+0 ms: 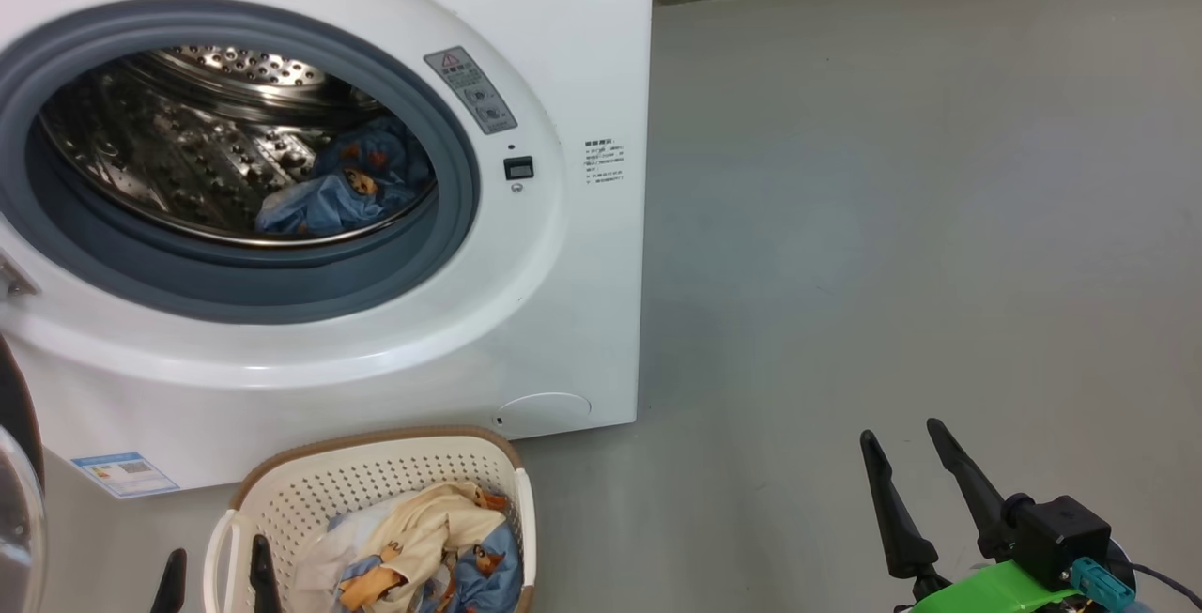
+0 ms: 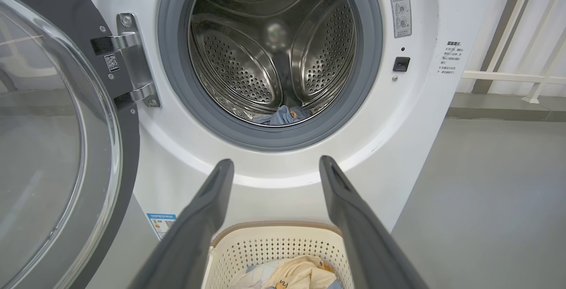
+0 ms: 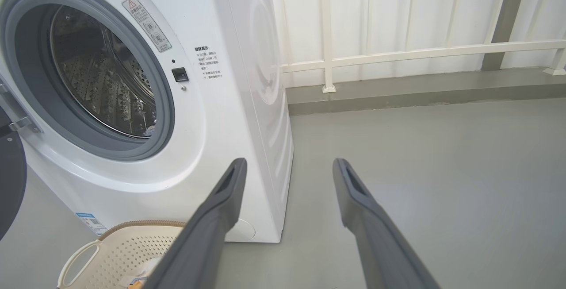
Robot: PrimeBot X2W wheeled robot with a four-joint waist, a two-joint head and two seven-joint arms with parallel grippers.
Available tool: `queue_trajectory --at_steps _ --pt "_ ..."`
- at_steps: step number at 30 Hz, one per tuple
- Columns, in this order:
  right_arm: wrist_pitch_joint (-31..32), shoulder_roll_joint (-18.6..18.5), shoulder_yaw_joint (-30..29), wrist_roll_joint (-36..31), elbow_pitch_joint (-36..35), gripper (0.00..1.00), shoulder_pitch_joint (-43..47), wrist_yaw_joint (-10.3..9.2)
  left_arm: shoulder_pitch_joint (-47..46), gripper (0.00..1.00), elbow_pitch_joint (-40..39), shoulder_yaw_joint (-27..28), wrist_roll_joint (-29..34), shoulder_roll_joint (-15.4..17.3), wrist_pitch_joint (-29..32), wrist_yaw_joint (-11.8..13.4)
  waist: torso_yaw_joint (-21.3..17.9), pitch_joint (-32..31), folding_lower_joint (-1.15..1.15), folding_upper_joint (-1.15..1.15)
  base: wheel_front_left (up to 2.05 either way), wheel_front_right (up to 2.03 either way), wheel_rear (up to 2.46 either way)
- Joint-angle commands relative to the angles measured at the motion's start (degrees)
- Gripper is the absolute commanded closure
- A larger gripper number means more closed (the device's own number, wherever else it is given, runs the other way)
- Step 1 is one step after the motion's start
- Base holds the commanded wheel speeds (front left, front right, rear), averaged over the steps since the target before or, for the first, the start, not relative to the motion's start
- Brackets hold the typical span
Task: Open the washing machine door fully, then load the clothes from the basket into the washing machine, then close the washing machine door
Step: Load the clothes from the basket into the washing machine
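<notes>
The white washing machine (image 1: 563, 59) stands with its grey-ringed mouth uncovered. Its door (image 2: 53, 147), black rim and clear glass, is swung wide to the left on its hinge. Light blue printed clothes (image 1: 347, 181) lie in the steel drum, a bit of them showing in the left wrist view (image 2: 283, 115). Cream and blue clothes (image 1: 423, 547) fill the cream basket (image 1: 376, 477) on the floor below the mouth. My left gripper (image 2: 276, 165) is open and empty above the basket's near side; its fingertips (image 1: 263, 552) show beside the basket handle. My right gripper (image 1: 901, 435) stands open over bare floor, right of the machine.
Grey floor (image 1: 892, 200) stretches right of the machine. A white railing (image 3: 398, 54) and a raised grey kerb (image 3: 420, 90) run along the back wall. A blue energy label (image 1: 122, 472) sits low on the machine's front.
</notes>
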Motion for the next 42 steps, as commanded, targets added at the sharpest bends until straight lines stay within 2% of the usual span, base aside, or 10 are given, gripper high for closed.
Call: queue_trajectory --at_steps 1,11,17,28,35,42 --pt "-0.69 -0.11 1.45 -0.61 -1.39 0.0 -0.08 0.09 -1.08 0.0 -0.86 1.83 -0.6 0.63 -0.28 0.03 -0.01 -0.02 0.0 0.0 0.0 0.0 0.0" --pt "-0.65 -0.11 1.26 -0.78 -0.62 0.0 -0.18 0.09 -1.03 0.0 0.17 1.73 -0.66 0.63 -0.28 -0.47 0.3 0.46 0.0 0.0 0.0 0.0 0.0" --pt "-0.66 -0.11 1.54 -0.35 -0.39 0.0 -0.93 0.09 -2.69 0.0 2.77 1.68 -1.77 0.63 -0.28 -1.26 0.15 3.18 0.0 0.0 0.0 0.0 0.0" --pt "-0.67 -0.11 1.49 0.5 -0.62 0.0 -3.32 0.09 -8.35 0.0 7.36 1.53 -3.61 0.63 -0.28 -3.95 -0.64 11.74 0.0 0.0 0.0 0.0 0.0" --pt "-0.68 -0.11 2.36 0.87 -1.75 0.0 -6.11 0.09 -15.36 0.0 13.08 2.3 -2.06 0.73 -0.28 -6.85 -1.62 19.06 0.0 0.0 0.0 0.0 0.0" --pt "-0.68 -0.11 3.05 1.37 -2.73 0.0 -8.47 0.09 -23.43 0.0 19.45 2.28 -1.15 3.51 -0.28 -8.53 -3.1 25.9 0.0 0.0 0.0 0.0 0.0"
